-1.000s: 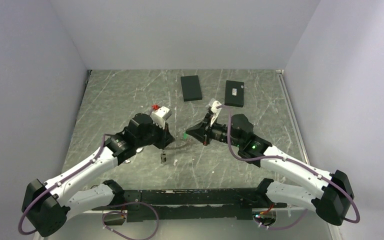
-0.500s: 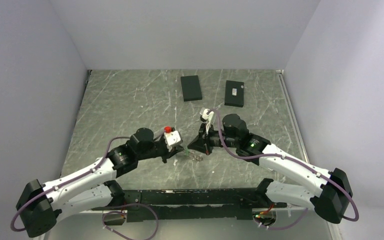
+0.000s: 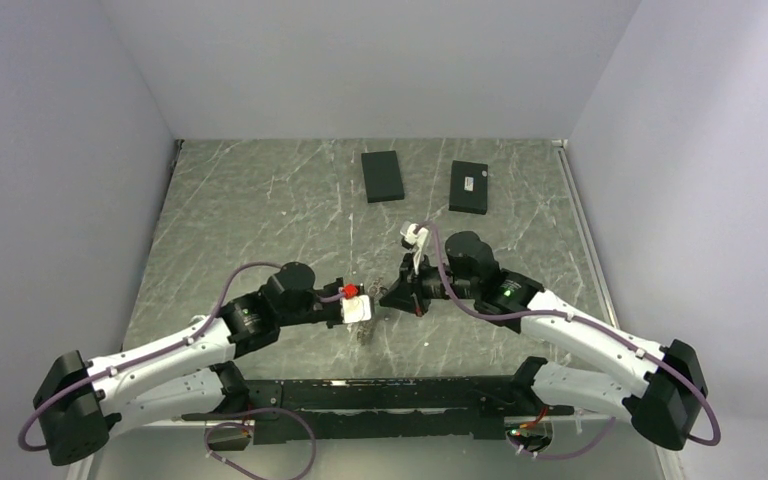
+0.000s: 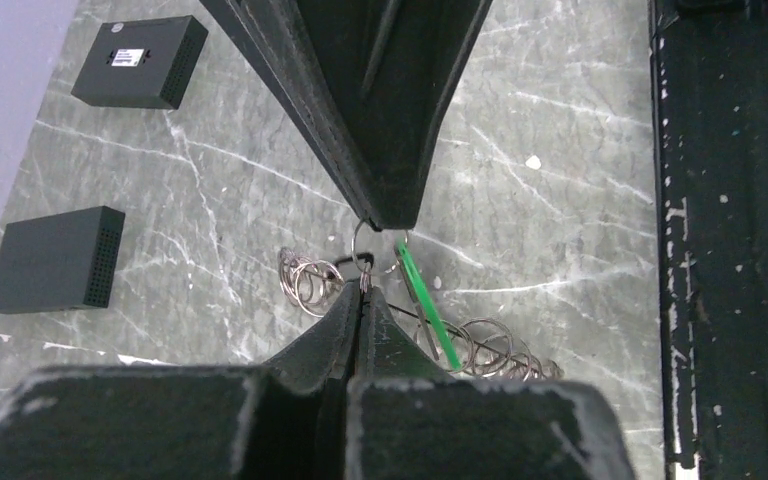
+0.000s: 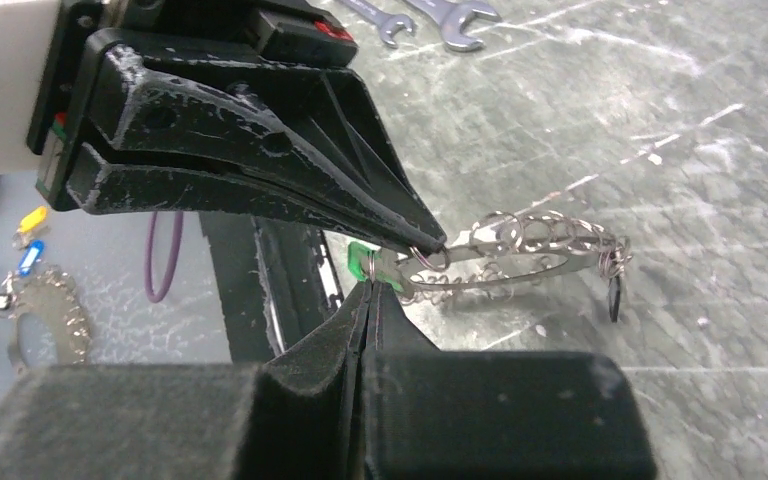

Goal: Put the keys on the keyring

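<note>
A: Nose to nose near the front of the table; the left gripper is pinched tight on a small ring; no gap between those fingers at all.

B: The right gripper is clamped flat too, on the green tag by the look of it; the keyring trails away behind the tips, its loops bunched along it.

A: Why so close? My read: one side steadies the ring while the other feeds the tag into it; the tips have to almost touch for that.

B: Against a second ago, both arms have drawn toward the near edge and closed the gap between them; the left wrist has rolled over; the black boxes at the back haven't budged.
</note>
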You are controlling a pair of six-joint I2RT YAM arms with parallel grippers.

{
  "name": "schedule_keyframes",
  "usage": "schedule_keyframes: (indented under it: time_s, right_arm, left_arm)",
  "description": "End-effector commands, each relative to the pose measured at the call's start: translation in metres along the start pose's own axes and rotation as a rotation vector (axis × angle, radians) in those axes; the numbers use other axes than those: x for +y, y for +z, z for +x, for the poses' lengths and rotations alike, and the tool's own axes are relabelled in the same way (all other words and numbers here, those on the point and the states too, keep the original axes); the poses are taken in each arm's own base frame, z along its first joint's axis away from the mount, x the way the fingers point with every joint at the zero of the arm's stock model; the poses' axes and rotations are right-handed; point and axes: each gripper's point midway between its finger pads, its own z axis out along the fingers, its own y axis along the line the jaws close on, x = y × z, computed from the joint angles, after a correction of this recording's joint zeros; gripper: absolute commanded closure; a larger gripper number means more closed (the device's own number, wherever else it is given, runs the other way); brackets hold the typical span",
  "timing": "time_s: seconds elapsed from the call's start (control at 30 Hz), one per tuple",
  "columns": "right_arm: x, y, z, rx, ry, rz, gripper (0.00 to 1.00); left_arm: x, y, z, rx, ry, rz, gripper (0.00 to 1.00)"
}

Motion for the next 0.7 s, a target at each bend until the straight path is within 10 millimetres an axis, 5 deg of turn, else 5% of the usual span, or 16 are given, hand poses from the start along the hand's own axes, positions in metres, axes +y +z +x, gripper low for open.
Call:
schedule_keyframes:
  time_s: [0.0,0.13,0.27,0.67]
  right_arm:
    - [-0.012,-0.007,-0.006,-0.036,-0.008,0.093,1.0]
    - [-0.053,-0.025,-0.015,-0.097,-0.007,0.359,1.0]
    - [-0.074,-0.044,-0.027,-0.176,-0.006,0.515,1.0]
    - [-0.07,-0.036,-0.027,-0.194,-0.016,0.468,1.0]
  left_arm:
    - [0.022,0.0,-0.024,-0.03,0.114,-0.05,1.0]
    - [0.024,-0.003,-0.02,0.046,0.121,-0.042,1.0]
    - [0.026,-0.007,-0.012,0.127,0.151,-0.061,1.0]
    - [0.042,-0.011,0.002,0.286,0.268,-0.135,1.0]
